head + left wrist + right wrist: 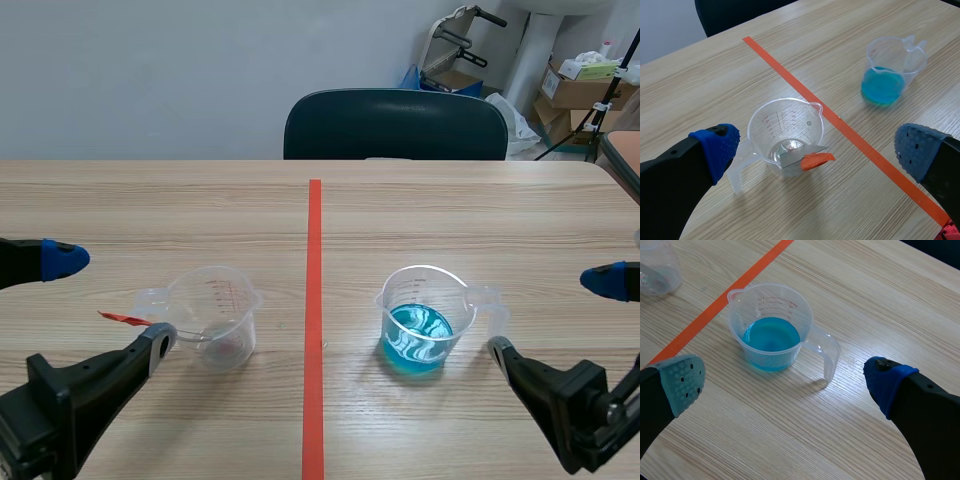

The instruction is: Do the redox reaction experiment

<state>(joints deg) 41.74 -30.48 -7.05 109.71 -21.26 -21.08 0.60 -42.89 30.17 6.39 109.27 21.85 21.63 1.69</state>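
Note:
A clear measuring cup (212,315) stands left of the tape line. In it leans a metal strip with an orange-red end (817,160) that pokes over the rim. Right of the line stands a second clear cup holding blue liquid (425,322), its handle pointing right. My left gripper (105,305) is open, and the clear cup (785,132) sits just ahead of it, between its fingers and untouched. My right gripper (552,316) is open too. In the right wrist view the blue cup (771,325) stands ahead of the right gripper (785,381), with the handle toward its blue-padded finger (885,382).
An orange-red tape line (314,320) runs down the table's middle. A dark chair (395,125) stands behind the far edge, and cardboard boxes (580,85) and a stand are at the back right. The blue cup (885,65) shows beyond the line in the left wrist view.

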